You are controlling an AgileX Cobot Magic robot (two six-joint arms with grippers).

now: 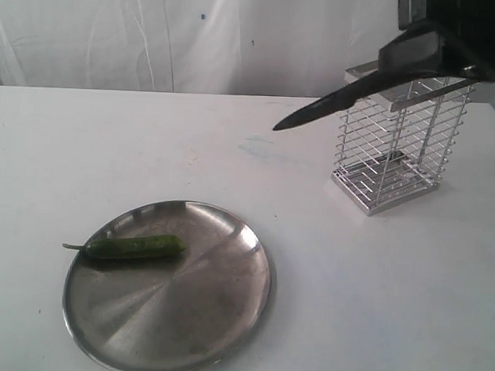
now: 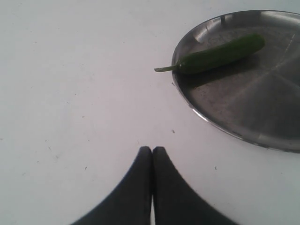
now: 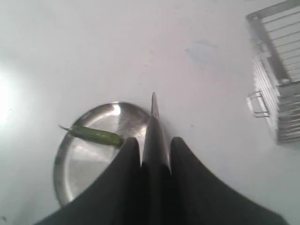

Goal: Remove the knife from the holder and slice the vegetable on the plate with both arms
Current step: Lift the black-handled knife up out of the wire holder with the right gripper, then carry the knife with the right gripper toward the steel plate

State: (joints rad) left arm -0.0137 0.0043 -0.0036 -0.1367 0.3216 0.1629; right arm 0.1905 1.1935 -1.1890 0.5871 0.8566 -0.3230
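One knife [image 1: 333,103] clamped in right end effector [image 3: 152,140] near holder [image 1: 393,151]; left end effector [image 2: 152,149] pressed together near plate [image 2: 243,117].

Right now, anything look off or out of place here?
Nothing stands out. The holder stands upright, the knife is clear of it in the right claw, and the vegetable lies whole on the plate, off-centre near its rim.
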